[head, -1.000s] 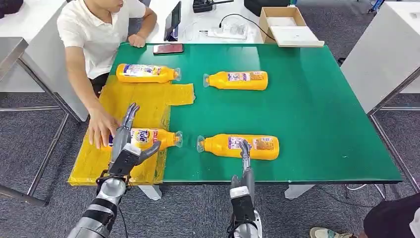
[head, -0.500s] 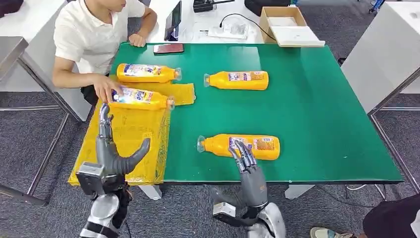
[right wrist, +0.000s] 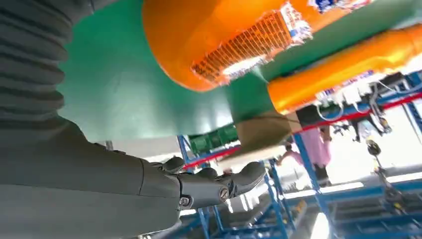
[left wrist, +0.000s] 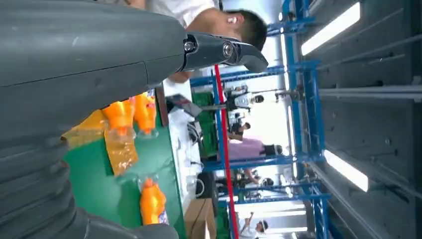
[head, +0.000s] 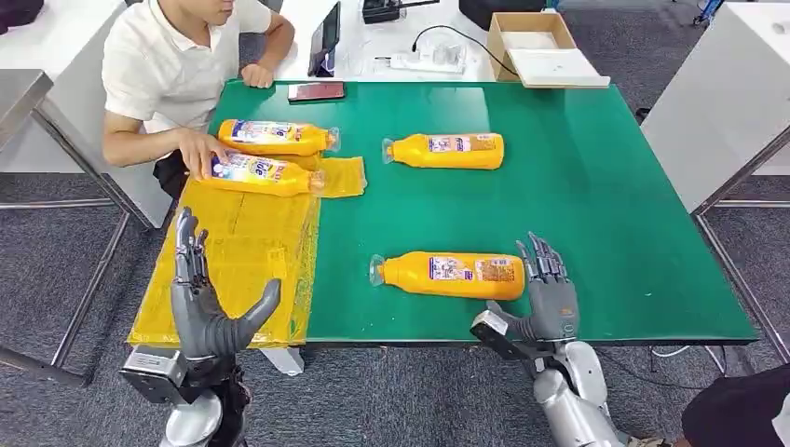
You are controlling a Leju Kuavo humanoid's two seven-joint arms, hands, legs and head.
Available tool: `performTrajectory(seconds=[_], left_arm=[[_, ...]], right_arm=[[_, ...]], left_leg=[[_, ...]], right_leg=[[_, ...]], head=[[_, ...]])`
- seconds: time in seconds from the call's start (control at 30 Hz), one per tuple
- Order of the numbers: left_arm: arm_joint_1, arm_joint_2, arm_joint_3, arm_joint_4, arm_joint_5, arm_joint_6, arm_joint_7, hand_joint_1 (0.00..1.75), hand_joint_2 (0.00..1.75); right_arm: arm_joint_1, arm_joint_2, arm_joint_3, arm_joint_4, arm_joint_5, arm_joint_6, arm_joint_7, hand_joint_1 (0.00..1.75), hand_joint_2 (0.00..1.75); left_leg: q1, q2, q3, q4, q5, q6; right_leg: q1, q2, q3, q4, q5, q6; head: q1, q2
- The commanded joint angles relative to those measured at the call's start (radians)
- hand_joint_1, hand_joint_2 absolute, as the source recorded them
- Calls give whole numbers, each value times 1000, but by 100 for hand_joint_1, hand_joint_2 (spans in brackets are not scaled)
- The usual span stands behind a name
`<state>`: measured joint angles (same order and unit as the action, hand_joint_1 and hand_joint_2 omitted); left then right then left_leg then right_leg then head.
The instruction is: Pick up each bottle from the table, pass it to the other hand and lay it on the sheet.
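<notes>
Several orange bottles lie on the green table (head: 596, 186). The near bottle (head: 452, 275) lies on its side close to the front edge, cap to the left. My right hand (head: 548, 293) stands open just right of its base, fingers up, holding nothing; the right wrist view has that bottle (right wrist: 224, 40) close by. A far bottle (head: 447, 150) lies mid-table. Another bottle (head: 277, 137) lies at the back of the yellow sheet (head: 242, 251). A person's hand (head: 198, 151) holds one more bottle (head: 261, 173) on the sheet beside it. My left hand (head: 210, 298) is open over the sheet's front.
A person in a white shirt (head: 172, 70) sits at the table's far left corner. A phone (head: 316, 91) lies on the table's back edge. A cardboard box (head: 540, 47) and cables sit on the white desk behind. Metal table frames stand at both sides.
The person carried the Tide bottle from the sheet's front to its back, beside the other bottle. My left hand drew back and up. My right hand swung from the near bottle's middle to its right end.
</notes>
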<state>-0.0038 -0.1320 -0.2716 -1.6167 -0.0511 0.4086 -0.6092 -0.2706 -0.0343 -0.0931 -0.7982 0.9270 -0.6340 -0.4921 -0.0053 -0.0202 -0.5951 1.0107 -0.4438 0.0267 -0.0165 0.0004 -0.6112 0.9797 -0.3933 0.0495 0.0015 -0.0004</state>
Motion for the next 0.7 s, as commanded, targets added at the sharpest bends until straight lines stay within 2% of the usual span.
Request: performTrajectory(seconds=[0.03,0.13,0.33,0.7], left_arm=[[-53,7,-41,66,2,-2,12,0,175],[-91,0,-55,115,6,-3,21,0,175],[-118,-12,-63,145,19,3,37,0,175],[-143,-16,-97,170,75,-49,92,0,175]], right_arm=[[-115,11,-6,227,-18,-36,-2,0,175],[-163,27,25,291,-36,-10,-14,0,175],[-193,49,75,344,-26,17,-10,0,175],[-238,42,99,432,-38,164,94,0,175]], left_leg=[[1,2,3,-1,-1,-1],[0,2,2,0,-1,-1],[0,2,2,-1,0,-1],[1,2,3,0,-1,-1]], right_leg=[[1,1,3,-1,0,-1],[0,1,2,0,0,-1],[0,1,2,-1,0,-2],[1,1,3,0,0,-1]], head=[[0,0],[0,0],[0,0],[0,0]])
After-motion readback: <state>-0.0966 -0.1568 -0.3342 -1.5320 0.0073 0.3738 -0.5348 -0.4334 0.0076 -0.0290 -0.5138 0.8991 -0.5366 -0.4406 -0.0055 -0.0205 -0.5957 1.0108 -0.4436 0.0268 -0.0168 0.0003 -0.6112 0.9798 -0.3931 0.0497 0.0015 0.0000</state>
